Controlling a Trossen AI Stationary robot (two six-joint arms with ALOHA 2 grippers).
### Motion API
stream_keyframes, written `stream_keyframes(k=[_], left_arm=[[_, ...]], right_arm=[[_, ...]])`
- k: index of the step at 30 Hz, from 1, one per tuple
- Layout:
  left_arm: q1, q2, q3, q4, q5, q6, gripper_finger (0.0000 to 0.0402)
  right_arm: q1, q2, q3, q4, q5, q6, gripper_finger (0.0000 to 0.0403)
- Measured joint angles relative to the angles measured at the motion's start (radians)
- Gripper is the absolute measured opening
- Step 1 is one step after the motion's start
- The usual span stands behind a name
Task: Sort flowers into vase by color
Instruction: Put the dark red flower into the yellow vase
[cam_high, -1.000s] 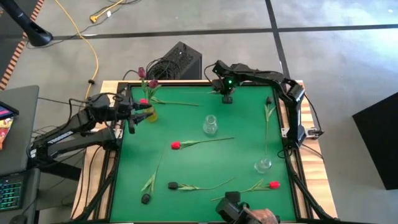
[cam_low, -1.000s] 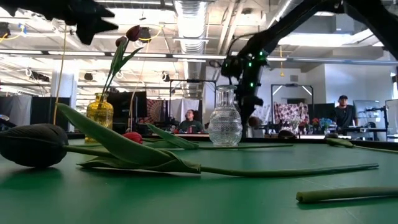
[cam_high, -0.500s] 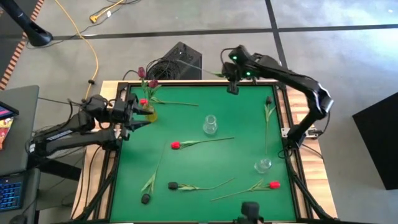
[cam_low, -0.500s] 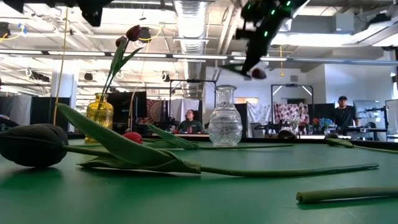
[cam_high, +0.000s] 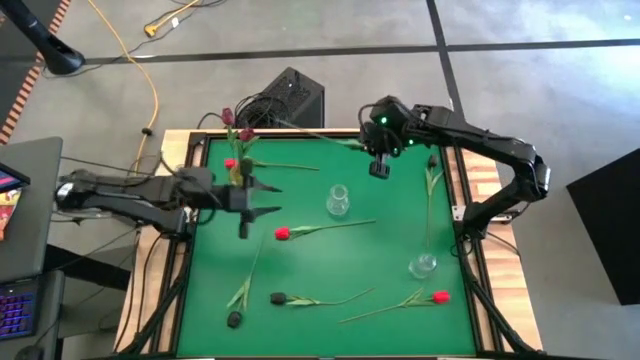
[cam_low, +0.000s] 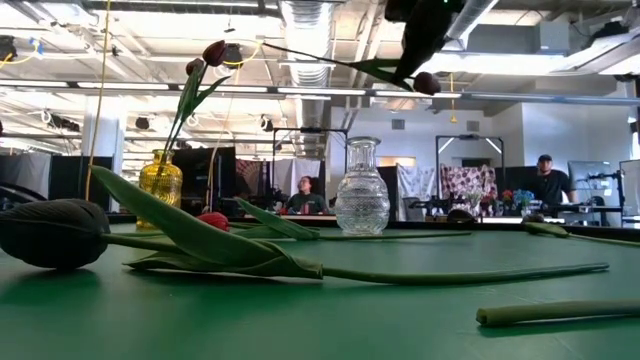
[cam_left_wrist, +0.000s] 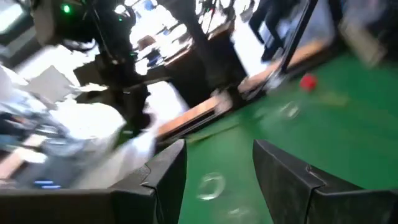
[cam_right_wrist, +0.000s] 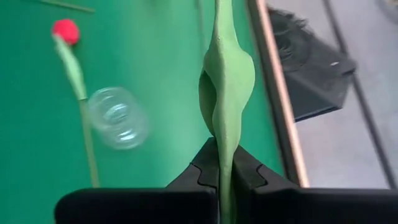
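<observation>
My right gripper is shut on a tulip's green stem high over the table's far side. The tulip's maroon head shows in the low view beside the gripper. My left gripper is open and empty over the table's left middle, next to a yellow vase that holds maroon tulips. A clear vase stands at the middle, and another stands at the right. Red tulips and dark tulips lie flat on the green mat. My right gripper pinches the tulip's stem where a leaf wraps it, between its two fingers, close to the head end. The fingers come from above and lie across the stem. The tulip is lifted clear, and its long stem reaches out about level toward the table's far left.
Another tulip lies along the right edge, and a red-headed one lies by the yellow vase. A raised frame rims the mat. A black box with cables sits behind the far edge. People show in the room beyond.
My right gripper has risen from the far edge with the maroon tulip and come a little toward the table's middle. The tulip has gone from lying down to lifted clear and about level. My left gripper has gone from the yellow vase toward the table's middle.
</observation>
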Motion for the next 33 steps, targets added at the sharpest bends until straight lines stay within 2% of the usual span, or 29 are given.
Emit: stream_keyframes(k=[4,8,12,18,20,28,33], left_arm=[[-0.118,0.145,0.08,0.003,-0.291,0.209,0.0174],[-0.175,0.288,0.166,0.014,-0.584,0.382,0.0174],[-0.177,0.423,0.254,0.013,-0.764,0.512,0.0174],[-0.111,0.565,0.335,0.027,-0.884,0.618,0.0174],[-0.087,0.592,0.355,0.035,-0.893,0.637,0.0174],[-0.001,0.621,0.366,0.034,-0.94,0.666,0.0174],[0.009,0.621,0.366,0.035,-0.939,0.675,0.0174]], right_arm=[[0.047,0.002,0.0,-0.029,0.025,0.057,0.0032],[0.085,0.002,0.0,-0.033,0.033,0.073,0.0035],[0.109,0.002,0.0,-0.034,0.035,0.073,0.0034],[0.124,0.002,0.0,-0.03,0.037,0.096,0.0035],[0.126,0.002,0.0,-0.034,0.037,0.097,0.0036],[0.131,0.002,0.0,-0.044,0.027,0.097,0.0036],[0.131,0.003,-0.011,-0.046,0.027,0.083,0.0035]])
